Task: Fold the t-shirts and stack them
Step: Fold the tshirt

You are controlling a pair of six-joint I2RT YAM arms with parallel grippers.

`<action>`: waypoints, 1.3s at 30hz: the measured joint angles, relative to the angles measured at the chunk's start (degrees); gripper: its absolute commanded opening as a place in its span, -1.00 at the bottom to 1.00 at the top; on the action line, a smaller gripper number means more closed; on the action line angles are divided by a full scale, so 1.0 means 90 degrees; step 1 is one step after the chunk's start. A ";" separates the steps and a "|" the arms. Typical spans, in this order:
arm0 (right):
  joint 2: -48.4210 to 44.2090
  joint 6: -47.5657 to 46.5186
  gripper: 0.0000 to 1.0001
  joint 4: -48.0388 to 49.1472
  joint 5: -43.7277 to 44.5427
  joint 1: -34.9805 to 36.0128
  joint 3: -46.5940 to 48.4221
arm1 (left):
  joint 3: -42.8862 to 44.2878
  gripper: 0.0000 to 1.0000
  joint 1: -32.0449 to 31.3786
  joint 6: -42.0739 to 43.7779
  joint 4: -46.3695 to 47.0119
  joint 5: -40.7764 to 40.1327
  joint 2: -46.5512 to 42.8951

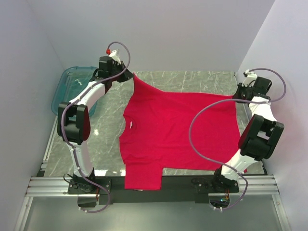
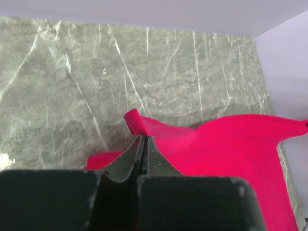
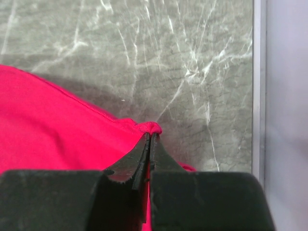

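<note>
Bolted along the bottom edge of the top view: both arm bases. Above them, red t-shirt (image 1: 173,130) spread open mid-frame on grey marbled worktop (image 1: 192,79). No fold made, nothing stacked; folding judged barely begun. Left claw (image 1: 126,77) upper left, right claw (image 1: 235,97) far right. Teal tub (image 1: 72,84) upper left, plain white walls around.

Left wrist view: clamped shut on a raised fabric tip.

Right wrist view: likewise closed on a cloth bunch.

Crimson-red t-shirt (image 1: 178,132), spread across marble table, 2 far corners lifted.
</note>
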 measured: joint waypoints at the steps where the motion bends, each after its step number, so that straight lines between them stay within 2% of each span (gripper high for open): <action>1: -0.0070 0.0012 -1.00 0.0032 -0.0046 -0.0017 -0.0034 | -0.0039 -0.99 0.0002 0.0000 0.0002 0.0005 0.0000; 9: -0.0228 0.0112 -1.00 0.0294 -0.0415 -0.0294 -0.0282 | -0.0308 -0.99 0.0005 0.0002 0.0029 0.0102 -0.0126; 26: -0.0316 0.0049 -1.00 0.0425 -0.0738 -0.0566 -0.0631 | -0.1350 -0.99 0.0005 0.0163 0.0279 0.0272 -0.1066; 39: 0.0301 -0.0340 -1.00 0.0631 -0.0889 -0.0566 -0.0631 | -0.2059 -0.99 0.0005 0.0163 0.0437 0.0512 -0.1404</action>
